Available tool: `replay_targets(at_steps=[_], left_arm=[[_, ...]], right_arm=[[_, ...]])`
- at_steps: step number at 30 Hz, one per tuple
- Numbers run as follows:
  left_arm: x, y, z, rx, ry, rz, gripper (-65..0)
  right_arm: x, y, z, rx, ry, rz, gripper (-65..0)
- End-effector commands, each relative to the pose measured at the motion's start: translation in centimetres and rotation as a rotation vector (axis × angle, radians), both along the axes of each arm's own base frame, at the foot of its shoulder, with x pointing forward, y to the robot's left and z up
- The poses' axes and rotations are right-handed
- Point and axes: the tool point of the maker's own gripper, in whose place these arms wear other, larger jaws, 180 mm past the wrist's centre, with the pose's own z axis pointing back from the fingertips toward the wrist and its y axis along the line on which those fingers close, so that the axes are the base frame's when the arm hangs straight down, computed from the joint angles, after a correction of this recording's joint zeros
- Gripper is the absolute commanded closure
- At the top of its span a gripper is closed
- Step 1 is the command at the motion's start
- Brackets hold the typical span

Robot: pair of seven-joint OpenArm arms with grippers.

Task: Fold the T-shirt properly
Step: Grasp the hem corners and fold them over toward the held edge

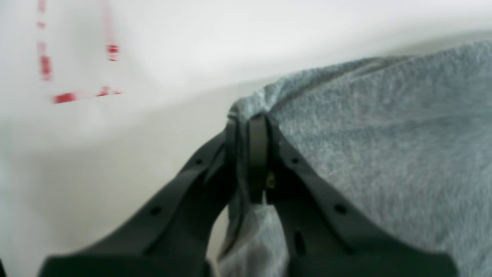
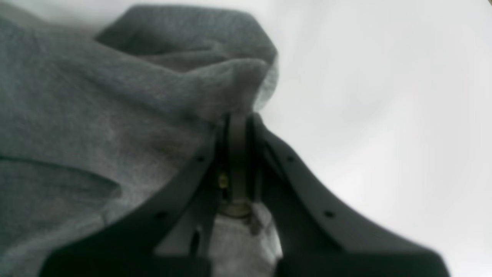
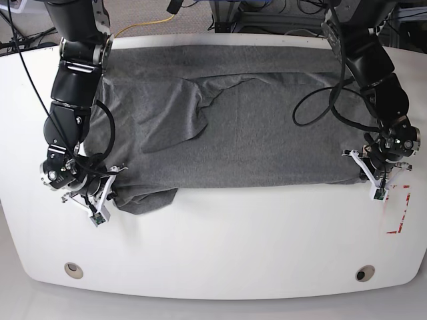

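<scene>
Nearest the white table's front edge, the right pincer is clamping the T-shirt's bunched near corner, and the left pincer is pinching its opposite near corner beside red tape marks. Beyond them, the heather-grey T-shirt is lying spread across the table, creased toward the far edge.

White worktop, rounded front corners, two round holes near front edge. Red dashed marking at one side. Tangled cables and yellow cable behind far edge. Even, soft lighting.
</scene>
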Motion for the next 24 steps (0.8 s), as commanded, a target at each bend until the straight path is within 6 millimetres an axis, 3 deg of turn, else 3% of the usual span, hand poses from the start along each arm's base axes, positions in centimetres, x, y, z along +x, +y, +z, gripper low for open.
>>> replay_targets(at_steps=[1,8,21,24], left_arm=[[0.5,0.4,2.4,0.037,-0.073,-0.001,0.0],[-2.5,0.5,3.1,0.119,-0.083,-0.017,0.0],[-9.6,1.3,2.4,0.268,0.119,-0.016,0.0],[-11.2,1.1,2.4,0.277,0.146,0.010,0.0]], right_arm=[[1.0,-1.1,3.5,-0.050,-0.087,-0.005,0.0],[-2.4,-3.1,5.5,-0.166,-0.085,-0.052,0.0],[-9.7,-2.7,5.0,-0.320,-0.013,-0.029,0.0],[-11.4,-3.5,4.6,-0.321,0.010,-0.061,0.0]])
